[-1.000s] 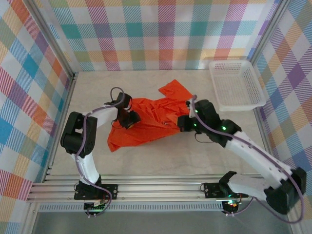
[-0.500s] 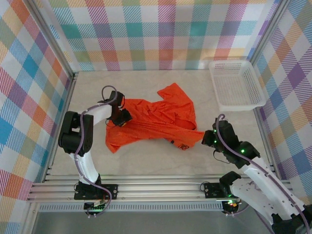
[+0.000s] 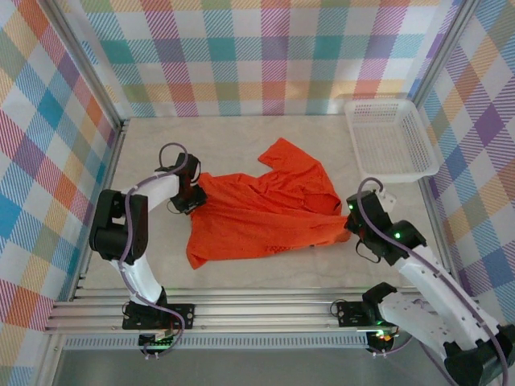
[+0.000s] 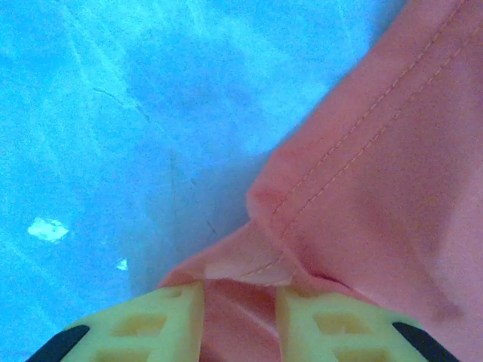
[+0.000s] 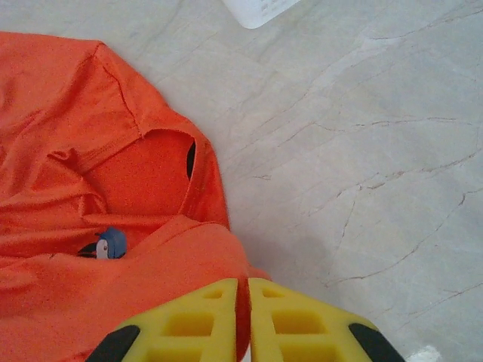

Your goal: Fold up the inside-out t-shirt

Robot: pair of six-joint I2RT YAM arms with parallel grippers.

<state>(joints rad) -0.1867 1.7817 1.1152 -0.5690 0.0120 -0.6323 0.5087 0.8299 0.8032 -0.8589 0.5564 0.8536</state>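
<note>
The inside-out t-shirt (image 3: pixel 265 213) is bright orange-red and lies stretched across the middle of the table, one sleeve pointing to the back. My left gripper (image 3: pixel 191 198) is at its left edge. In the left wrist view, a stitched hem of the t-shirt (image 4: pixel 377 188) is bunched between the yellow fingers (image 4: pixel 151 320), and the left gripper (image 4: pixel 239 294) is partly open around it. My right gripper (image 3: pixel 352 219) is at the shirt's right edge. In the right wrist view, the right gripper (image 5: pixel 243 290) pinches a thin fold of the t-shirt (image 5: pixel 75 151). The neck opening has a dark label (image 5: pixel 190 160) and a blue tag (image 5: pixel 112 243).
A white mesh basket (image 3: pixel 390 141) stands at the back right, and its corner (image 5: pixel 260 9) appears in the right wrist view. Plaid walls enclose the marble table (image 3: pixel 241 269) on three sides. A metal rail (image 3: pixel 241 310) runs along the near edge.
My right gripper has moved right with the shirt's edge, and my left gripper has moved left. The shirt is now stretched wider and flatter between them.
</note>
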